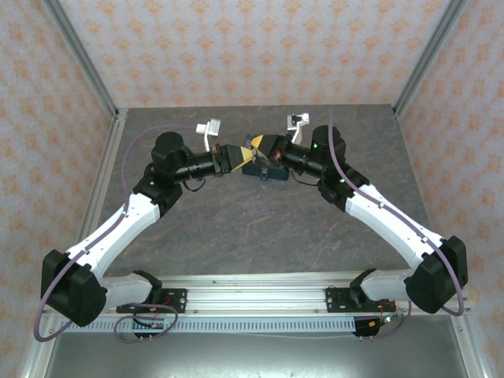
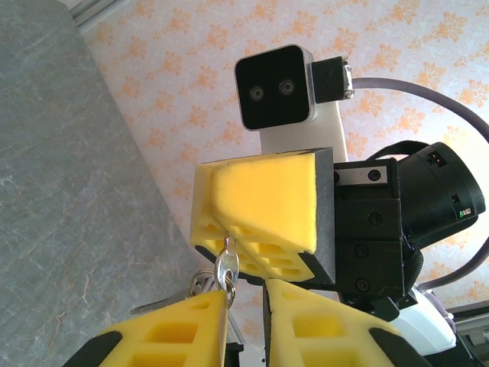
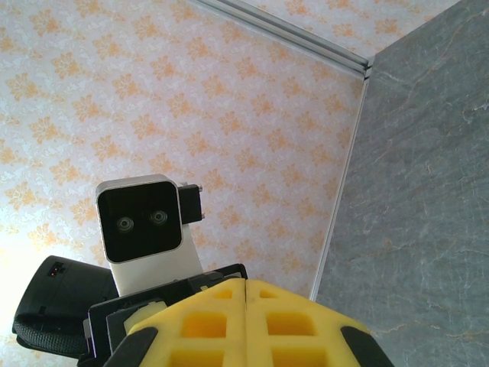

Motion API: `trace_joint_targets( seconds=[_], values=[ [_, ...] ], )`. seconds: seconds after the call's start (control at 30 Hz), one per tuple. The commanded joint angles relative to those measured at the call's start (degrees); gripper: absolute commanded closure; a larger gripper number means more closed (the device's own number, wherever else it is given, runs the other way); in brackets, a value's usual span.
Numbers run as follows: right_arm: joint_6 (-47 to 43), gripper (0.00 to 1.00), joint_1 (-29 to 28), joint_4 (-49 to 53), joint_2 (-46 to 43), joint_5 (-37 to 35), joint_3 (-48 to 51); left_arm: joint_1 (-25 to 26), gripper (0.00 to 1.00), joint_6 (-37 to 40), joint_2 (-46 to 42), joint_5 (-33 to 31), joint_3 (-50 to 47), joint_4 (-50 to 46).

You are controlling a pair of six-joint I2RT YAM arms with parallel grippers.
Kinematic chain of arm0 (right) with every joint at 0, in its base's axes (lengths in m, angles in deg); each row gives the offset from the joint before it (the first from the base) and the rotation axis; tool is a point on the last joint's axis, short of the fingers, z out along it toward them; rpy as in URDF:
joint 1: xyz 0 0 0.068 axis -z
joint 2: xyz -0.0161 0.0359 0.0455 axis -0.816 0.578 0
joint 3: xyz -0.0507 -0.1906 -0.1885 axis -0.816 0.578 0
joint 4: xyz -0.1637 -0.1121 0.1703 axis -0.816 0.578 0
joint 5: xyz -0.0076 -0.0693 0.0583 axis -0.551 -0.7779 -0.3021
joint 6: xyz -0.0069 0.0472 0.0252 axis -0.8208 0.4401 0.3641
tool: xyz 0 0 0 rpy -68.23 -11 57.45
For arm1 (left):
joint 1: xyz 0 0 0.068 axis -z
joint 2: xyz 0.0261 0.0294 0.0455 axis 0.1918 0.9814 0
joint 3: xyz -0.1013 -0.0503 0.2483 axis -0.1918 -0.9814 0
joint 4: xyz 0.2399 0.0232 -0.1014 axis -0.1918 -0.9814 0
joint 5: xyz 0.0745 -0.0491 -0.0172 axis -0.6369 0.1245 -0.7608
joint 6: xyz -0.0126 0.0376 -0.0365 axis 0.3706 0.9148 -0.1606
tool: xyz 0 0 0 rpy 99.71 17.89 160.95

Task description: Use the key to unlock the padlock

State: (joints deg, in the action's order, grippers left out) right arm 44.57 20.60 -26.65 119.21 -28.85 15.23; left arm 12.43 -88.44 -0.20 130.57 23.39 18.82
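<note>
Top external: fixed high behind the arm bases, tilted down and forward over the table point(image 1: 260, 228) toward the patterned wall point(image 1: 252, 47); wide and distant. Left wrist: close behind the left pincer point(image 2: 246, 298), rolled sideways, facing the right pincer point(image 2: 252, 206) and right wrist camera point(image 2: 275, 88). Right wrist: close behind its own fingers point(image 3: 199, 325), rolled sideways, facing the left wrist camera point(image 3: 141, 222). All three share table and wall.

Two arms share one table point(image 1: 236, 228): the left arm point(image 1: 118, 228) and the right arm point(image 1: 394, 224). That makes two grippers, the left gripper point(image 1: 242, 157) and the right gripper point(image 1: 264, 151), with two yellow fingers point(image 3: 221, 321) and one wrist camera point(image 2: 275, 88) apiece. There is one blue tin point(image 1: 272, 175) and one ring of silver keys point(image 2: 227, 269).
</note>
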Motion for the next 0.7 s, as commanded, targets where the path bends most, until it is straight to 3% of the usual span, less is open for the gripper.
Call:
trace_joint_targets(
  seconds=[0.0,0.3,0.53,0.67],
  values=[
    [-0.2,1.00,-1.0,-3.3,-1.1,0.0,0.3,-0.4,0.81,-0.4,0.4,0.5,0.7,2.9],
    [0.1,1.00,-1.5,-3.9,-1.0,-0.9,0.6,-0.4,0.70,0.7,0.7,0.0,0.8,1.4],
    [0.2,1.00,-1.6,-3.9,-1.2,-1.3,1.0,-0.5,0.72,0.6,0.9,-0.5,0.5,1.2],
    [-0.2,1.00,-1.6,-3.7,-1.9,-2.3,1.4,-0.8,0.66,1.7,0.8,-2.2,0.2,-1.5]
  ],
)
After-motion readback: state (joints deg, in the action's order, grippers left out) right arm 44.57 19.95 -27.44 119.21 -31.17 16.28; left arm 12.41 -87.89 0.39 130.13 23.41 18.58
